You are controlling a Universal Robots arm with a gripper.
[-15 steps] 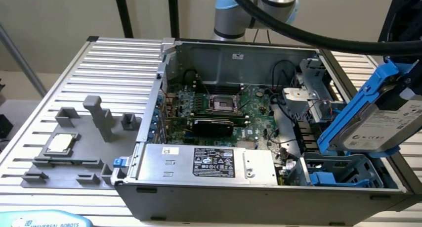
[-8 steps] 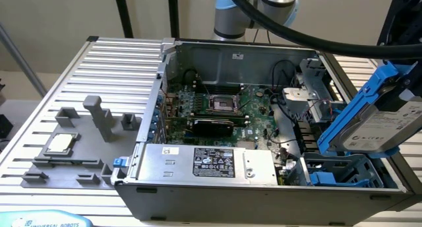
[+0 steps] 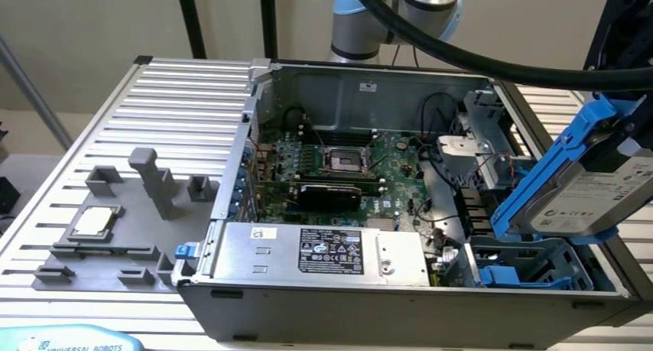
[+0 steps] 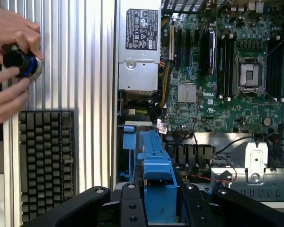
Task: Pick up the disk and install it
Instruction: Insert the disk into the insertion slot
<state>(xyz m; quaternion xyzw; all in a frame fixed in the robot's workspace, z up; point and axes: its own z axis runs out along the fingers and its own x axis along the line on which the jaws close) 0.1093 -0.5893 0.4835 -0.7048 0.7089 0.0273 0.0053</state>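
Plainly, our gripper [image 4: 157, 210] has its jaws pinching the disk [image 3: 586, 186] by its blue frame, with the black fingers [image 4: 128, 207] pressed against either side. We see the disk held tilted in the air, just above the drive cage [image 3: 525, 267] at the exterior view's right corner of the open computer case [image 3: 337, 311]. Further in lie the motherboard [image 3: 337, 164] and the grey power supply [image 3: 316, 251]. Outside the case, well apart, the CPU chip [image 3: 92, 222] sits on a grey fixture [image 3: 102, 268].

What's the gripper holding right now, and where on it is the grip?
The flat silver-grey disk in its blue plastic carrier bracket; the black gripper clamps the bracket's upper end, above the open grey computer case.
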